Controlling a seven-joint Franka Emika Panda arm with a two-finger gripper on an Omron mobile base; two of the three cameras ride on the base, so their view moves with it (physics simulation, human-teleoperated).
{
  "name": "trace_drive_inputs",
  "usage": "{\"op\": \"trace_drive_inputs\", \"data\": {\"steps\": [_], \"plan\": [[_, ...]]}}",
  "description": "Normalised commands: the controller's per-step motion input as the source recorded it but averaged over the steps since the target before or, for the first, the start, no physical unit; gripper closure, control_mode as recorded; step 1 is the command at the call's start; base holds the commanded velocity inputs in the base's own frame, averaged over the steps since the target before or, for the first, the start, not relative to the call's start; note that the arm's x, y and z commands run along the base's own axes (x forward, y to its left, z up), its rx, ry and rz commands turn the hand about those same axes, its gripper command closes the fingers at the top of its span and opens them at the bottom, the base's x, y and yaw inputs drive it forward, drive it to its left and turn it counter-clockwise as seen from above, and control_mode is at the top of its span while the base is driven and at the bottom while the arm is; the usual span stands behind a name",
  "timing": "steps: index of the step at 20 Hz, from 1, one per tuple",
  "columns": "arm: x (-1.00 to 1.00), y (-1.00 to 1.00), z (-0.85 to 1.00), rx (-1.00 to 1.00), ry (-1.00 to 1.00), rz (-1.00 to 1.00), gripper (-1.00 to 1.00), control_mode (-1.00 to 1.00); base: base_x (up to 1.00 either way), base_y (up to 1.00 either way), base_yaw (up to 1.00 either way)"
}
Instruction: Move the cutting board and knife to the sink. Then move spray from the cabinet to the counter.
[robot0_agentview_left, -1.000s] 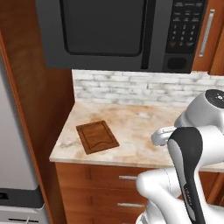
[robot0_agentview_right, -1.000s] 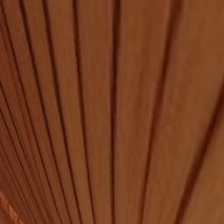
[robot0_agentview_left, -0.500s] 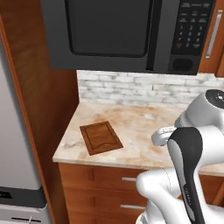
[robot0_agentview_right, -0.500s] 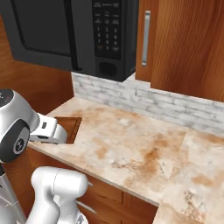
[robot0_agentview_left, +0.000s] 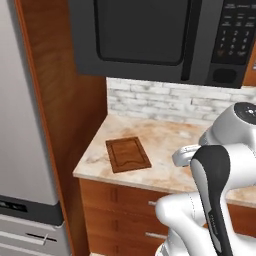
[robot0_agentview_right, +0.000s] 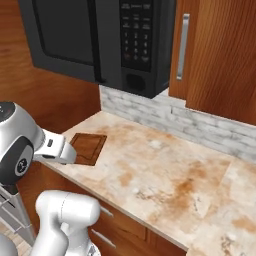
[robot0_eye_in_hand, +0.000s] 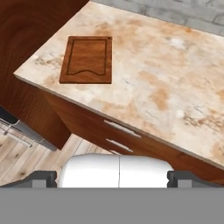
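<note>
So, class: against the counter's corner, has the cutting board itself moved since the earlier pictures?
No. The cutting board lies at the same left end of the counter, below the microwave; the camera moved.

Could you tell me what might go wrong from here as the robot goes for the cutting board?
The cutting board lies flat on the counter, so the open end effector may struggle to get a finger under it. It also sits near the counter's front corner, so a nudge could push it off. The microwave hangs low overhead, limiting arm clearance.
</note>
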Motion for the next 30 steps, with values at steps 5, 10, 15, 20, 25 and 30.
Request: {"op": "trace_drive_inputs", "data": {"steps": [5, 10, 15, 20, 25, 30], "plan": [[0.0, 0.0, 0.0, 0.0, 0.0, 0.0, -1.0, 1.0, 0.29, -0.62, 0.25], [0.0, 0.0, 0.0, 0.0, 0.0, 0.0, -1.0, 1.0, 0.46, -0.39, 0.27], [0.0, 0.0, 0.0, 0.0, 0.0, 0.0, -1.0, 1.0, 0.45, -0.24, 0.28], [0.0, 0.0, 0.0, 0.0, 0.0, 0.0, -1.0, 1.0, 0.33, -0.13, 0.16], [0.0, 0.0, 0.0, 0.0, 0.0, 0.0, -1.0, 1.0, 0.25, 0.0, 0.02], [0.0, 0.0, 0.0, 0.0, 0.0, 0.0, -1.0, 1.0, 0.28, 0.0, -0.04]]}}
